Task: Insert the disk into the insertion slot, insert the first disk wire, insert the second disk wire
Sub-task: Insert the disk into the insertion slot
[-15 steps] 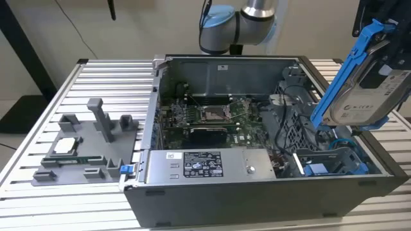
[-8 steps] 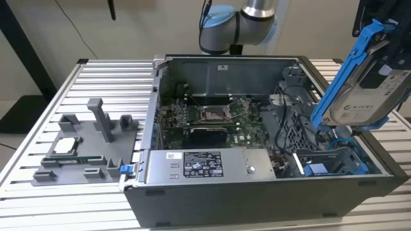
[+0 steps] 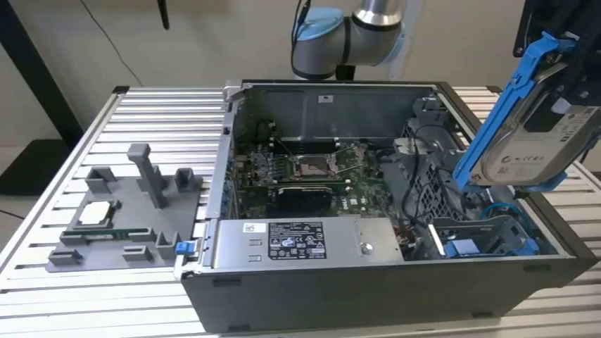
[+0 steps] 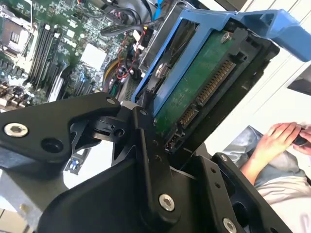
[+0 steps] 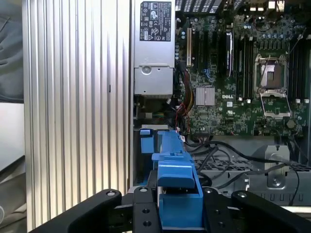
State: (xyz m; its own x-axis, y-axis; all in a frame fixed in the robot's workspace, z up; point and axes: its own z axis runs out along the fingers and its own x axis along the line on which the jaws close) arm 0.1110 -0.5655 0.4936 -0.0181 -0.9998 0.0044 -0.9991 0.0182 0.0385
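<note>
My gripper is shut on the disk, a silver hard drive with a white label in a bright blue carrier frame. It hangs steeply tilted above the open computer case, at the exterior view's right. Directly below lies the insertion slot, a grey metal bay with blue latch tabs in the case's near right corner. In the first wrist view the blue carrier sits between my black fingers. The second wrist view shows the disk's green circuit board and connector. Black and blue cables lie loose beside the bay.
The silver power supply box fills the case's near wall, with the motherboard behind it. A grey fixture with parts stands on the slatted table at the exterior view's left. A person's hands are off the case's near side, out of the exterior view.
</note>
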